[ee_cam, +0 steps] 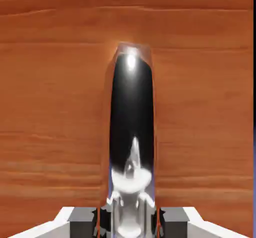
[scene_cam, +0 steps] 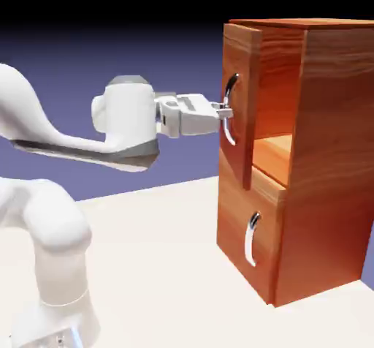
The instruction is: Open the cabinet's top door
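Note:
The cabinet (scene_cam: 329,156) is a tall reddish-brown wood box on the exterior view's right. Its top door (scene_cam: 239,61) stands pulled out from the cabinet front, with a gap behind it showing the inner shelf. My gripper (scene_cam: 225,111) reaches in from the left and is shut on the top door's curved silver handle (scene_cam: 229,94). In the hand view the silver handle (ee_cam: 131,132) runs up the middle between my fingertips (ee_cam: 100,219), with the door's wood (ee_cam: 50,107) filling the picture behind it.
The lower door (scene_cam: 245,222) with its own silver handle (scene_cam: 251,238) is closed below. The cabinet stands on a pale table (scene_cam: 146,266). My white arm (scene_cam: 44,215) rises from the lower left.

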